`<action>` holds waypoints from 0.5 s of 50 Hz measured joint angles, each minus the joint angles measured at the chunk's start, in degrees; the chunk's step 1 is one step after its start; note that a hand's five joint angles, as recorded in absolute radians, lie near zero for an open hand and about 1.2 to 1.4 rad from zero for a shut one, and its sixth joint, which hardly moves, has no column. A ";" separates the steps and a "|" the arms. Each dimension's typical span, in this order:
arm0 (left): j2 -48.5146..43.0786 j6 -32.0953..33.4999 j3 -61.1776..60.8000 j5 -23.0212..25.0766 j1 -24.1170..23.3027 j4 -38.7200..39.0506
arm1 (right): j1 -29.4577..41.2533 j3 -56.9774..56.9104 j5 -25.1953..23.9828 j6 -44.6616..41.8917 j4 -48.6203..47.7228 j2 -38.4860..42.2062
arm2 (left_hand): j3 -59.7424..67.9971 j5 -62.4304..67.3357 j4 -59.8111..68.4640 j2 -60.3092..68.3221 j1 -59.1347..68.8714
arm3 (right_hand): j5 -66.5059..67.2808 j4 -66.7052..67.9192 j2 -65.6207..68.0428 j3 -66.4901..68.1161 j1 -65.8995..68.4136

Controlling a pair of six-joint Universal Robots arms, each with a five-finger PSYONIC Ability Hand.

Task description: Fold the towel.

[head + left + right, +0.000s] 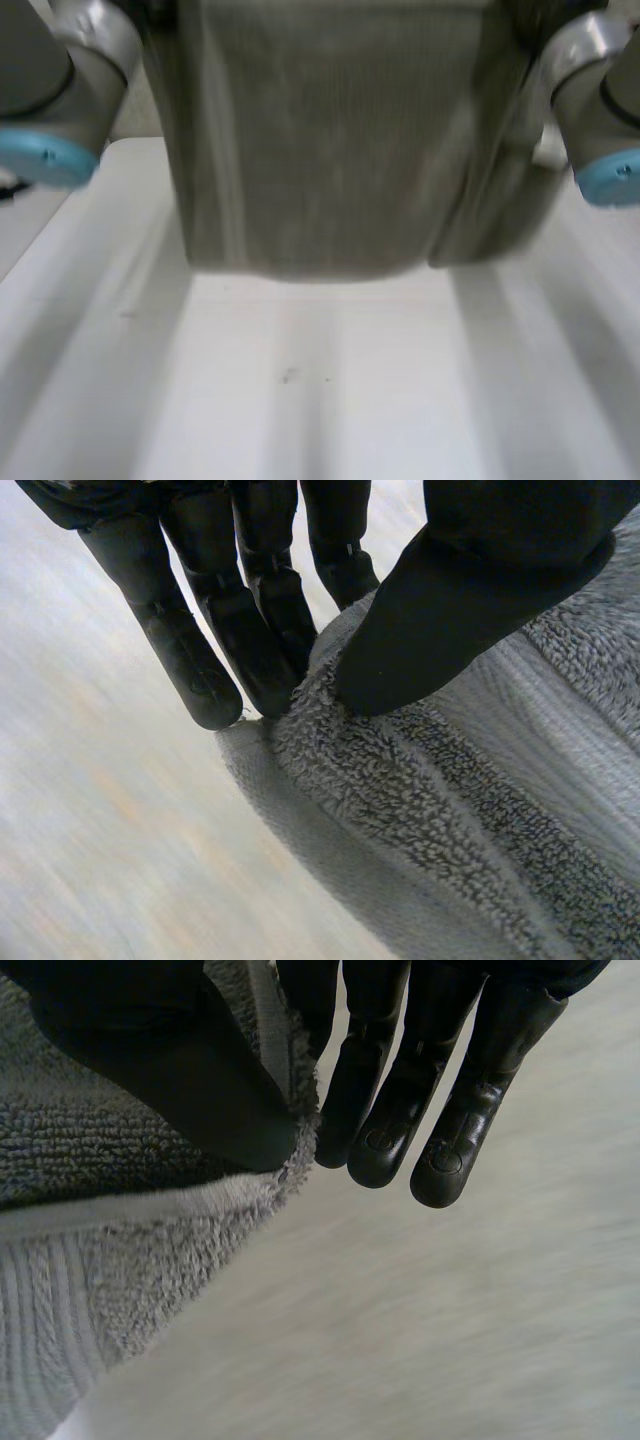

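As it hangs limp between both arms over the desk (320,400) centre, the towel (320,150) is judged soft, light, thick-piled terry, non-slip; best taken at the top corners. L hand (480,580): thumb pinches a towel corner against straight fingers (190,660). R hand (160,1070): same pinch on its own corner, fingers (385,1130) straight.

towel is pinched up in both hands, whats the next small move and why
Probably lower both arms until the towel meets the table: the left hand and right hand each pinch it between thumb and fingers, and it hangs above the table.
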 measured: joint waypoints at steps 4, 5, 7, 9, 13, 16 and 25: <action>0.78 -2.64 4.07 -1.39 -0.49 9.35 | 0.58 1.76 -0.95 0.55 -11.43 -3.05 | 0.00 0.16 0.00 0.00 0.12 | 0.00 0.00 0.00 0.00 0.00; 1.16 -3.58 4.15 -1.75 -0.60 11.50 | 0.67 3.01 -1.63 0.67 -13.25 -3.99 | -0.01 0.18 0.00 0.01 0.21 | 0.00 0.00 0.00 0.00 0.00; 1.68 -4.79 3.47 -2.13 -0.66 13.55 | 0.71 4.55 -2.49 0.78 -14.14 -4.80 | 0.00 0.22 0.00 0.01 0.29 | 0.00 0.00 0.00 0.00 0.00; 2.27 -5.90 1.48 -2.41 -0.56 14.49 | 0.71 6.91 -3.81 0.89 -13.90 -5.69 | 0.00 0.23 0.00 0.01 0.29 | 0.00 0.00 0.00 0.00 0.00; 3.16 -7.09 -4.26 -2.58 -0.19 14.05 | 0.61 10.25 -6.21 0.96 -10.61 -6.31 | 0.00 0.24 0.00 0.01 0.29 | 0.00 0.00 0.00 0.00 0.00; 3.76 -7.47 -12.11 -2.48 0.67 12.87 | 0.23 12.96 -9.33 1.01 -4.83 -6.11 | 0.00 0.24 0.00 0.02 0.29 | 0.00 0.00 0.00 0.00 0.00; 4.21 -7.35 -39.52 -0.60 4.40 13.21 | -1.61 21.84 -16.12 0.92 11.25 0.52 | 0.00 0.24 0.00 0.03 0.29 | 0.00 0.00 0.01 0.00 0.00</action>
